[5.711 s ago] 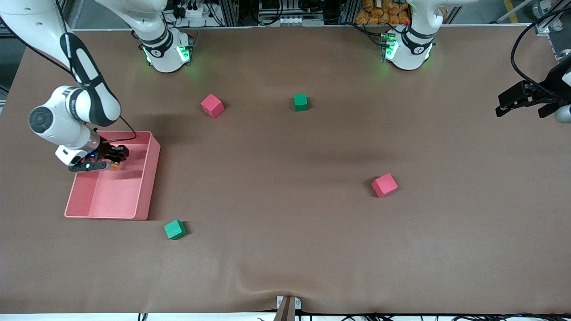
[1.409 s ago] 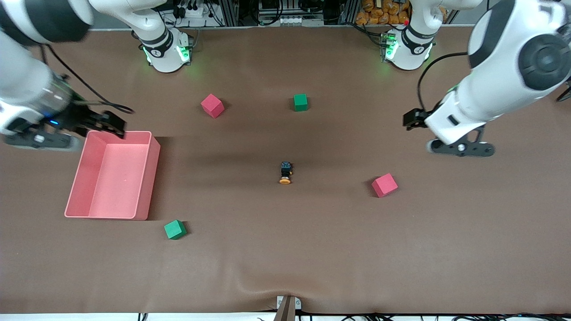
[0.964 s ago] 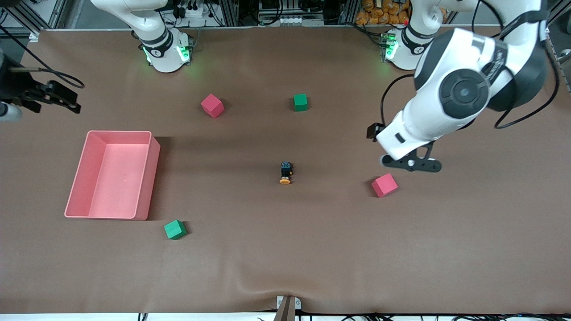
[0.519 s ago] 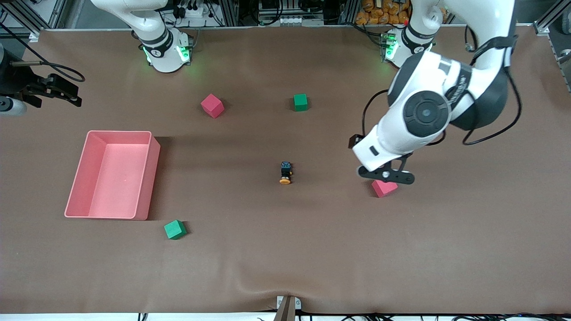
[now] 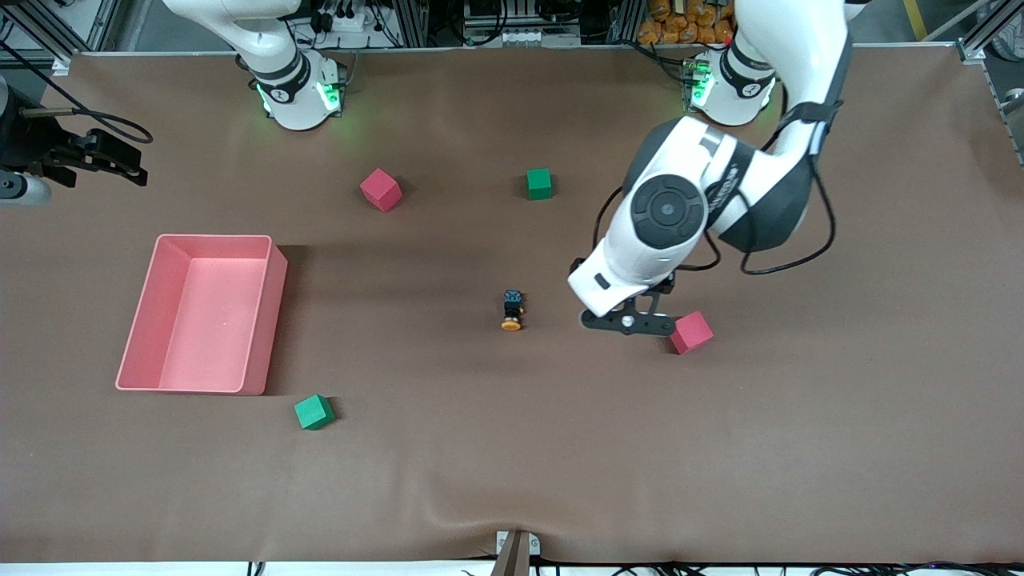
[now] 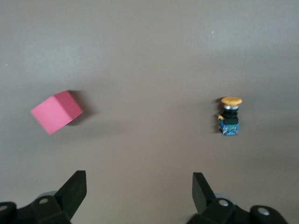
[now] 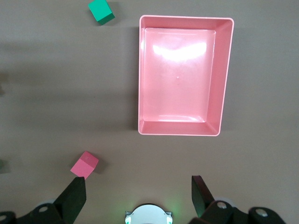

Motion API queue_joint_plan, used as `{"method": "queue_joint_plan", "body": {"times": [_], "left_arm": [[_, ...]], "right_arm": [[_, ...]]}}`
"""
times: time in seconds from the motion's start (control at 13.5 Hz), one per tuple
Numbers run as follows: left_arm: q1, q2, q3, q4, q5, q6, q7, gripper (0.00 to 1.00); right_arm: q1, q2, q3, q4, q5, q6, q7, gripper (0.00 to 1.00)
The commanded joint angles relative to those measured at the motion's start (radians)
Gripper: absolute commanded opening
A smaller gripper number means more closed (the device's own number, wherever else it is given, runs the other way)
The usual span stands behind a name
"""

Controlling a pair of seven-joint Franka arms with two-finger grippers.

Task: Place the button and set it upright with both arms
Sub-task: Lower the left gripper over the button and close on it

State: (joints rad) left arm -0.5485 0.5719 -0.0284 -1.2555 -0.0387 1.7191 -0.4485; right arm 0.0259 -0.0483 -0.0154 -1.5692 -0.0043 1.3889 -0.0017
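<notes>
The button lies on its side on the brown table, its orange cap toward the front camera. In the left wrist view the button shows its blue-black body and orange cap. My left gripper hangs well above the table between the button and a red cube. Its jaws are open and empty in the left wrist view. My right gripper waits open and empty at the right arm's end of the table, high up beside the pink tray.
The pink tray is empty. A red cube and a green cube lie nearer the arm bases. Another green cube lies close to the tray's front corner. A small bracket sits at the table's front edge.
The left arm has swung in from its end of the table, bringing its gripper past the red cube toward the button. The right gripper has risen high. The button has moved from the right gripper to the open table.
</notes>
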Motion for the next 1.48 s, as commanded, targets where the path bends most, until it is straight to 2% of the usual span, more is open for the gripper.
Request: {"method": "queue_joint_plan", "body": {"times": [0.0,0.37,0.74,1.41], "left_arm": [[-0.033,0.068,0.008,0.038,-0.017,0.075,-0.065,1.0],[-0.108,0.134,0.012,0.038,-0.017,0.157,-0.211,1.0],[-0.192,0.219,0.016,0.036,-0.015,0.308,-0.333,1.0],[-0.223,0.305,0.011,0.028,-0.015,0.419,-0.377,1.0]], "right_arm": [[-0.012,-0.019,0.003,-0.005,0.001,-0.014,-0.015,1.0],[-0.007,-0.019,0.006,-0.005,0.001,-0.014,-0.015,1.0],[-0.011,-0.016,0.006,-0.008,0.0,-0.013,-0.017,1.0],[-0.029,-0.01,0.003,-0.006,-0.011,-0.013,-0.018,1.0]]}}
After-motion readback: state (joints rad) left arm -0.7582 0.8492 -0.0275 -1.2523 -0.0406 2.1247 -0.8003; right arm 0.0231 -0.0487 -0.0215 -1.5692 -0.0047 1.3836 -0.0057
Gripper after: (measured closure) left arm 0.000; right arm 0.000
